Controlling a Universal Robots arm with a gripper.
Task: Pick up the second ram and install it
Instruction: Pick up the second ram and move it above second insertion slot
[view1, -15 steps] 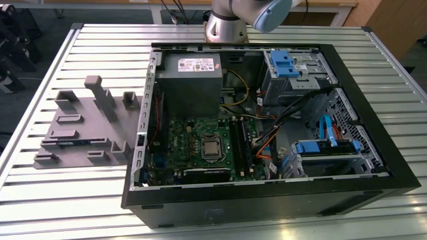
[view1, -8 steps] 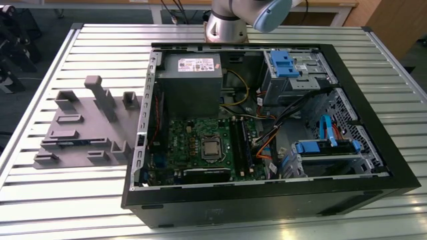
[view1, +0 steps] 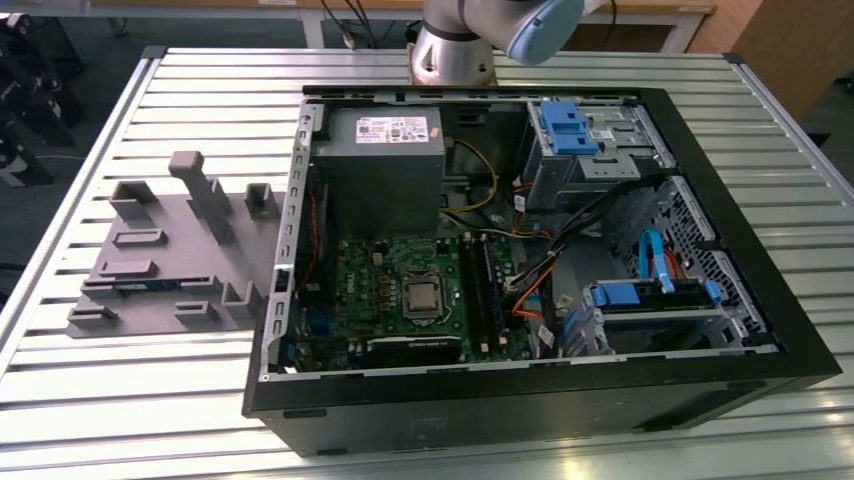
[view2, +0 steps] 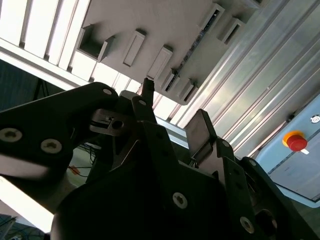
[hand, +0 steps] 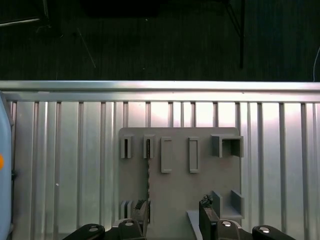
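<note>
The second ram (hand: 148, 175), a thin stick seen edge-on, stands in a slot of the grey fixture plate (hand: 175, 185). In the second wrist view it is a thin dotted line (view2: 199, 40) on that plate (view2: 165, 20). My gripper (hand: 175, 212) hangs above the plate's near end, open, with nothing between its dark fingers (hand: 207, 210). The ram runs in line with the other finger, outside the gap. In the second wrist view the gripper (view2: 172, 112) also shows its fingers apart. The long black motherboard slots (view1: 477, 290) lie inside the open PC case (view1: 534, 390).
The grey plate (view1: 174, 270), with several raised holders, lies on the slatted metal table (view1: 160, 100), on the exterior view's left of the case. The arm's base (view1: 451, 55) stands behind the case. A red button (view2: 297, 141) sits on a pale blue box beside the table.
</note>
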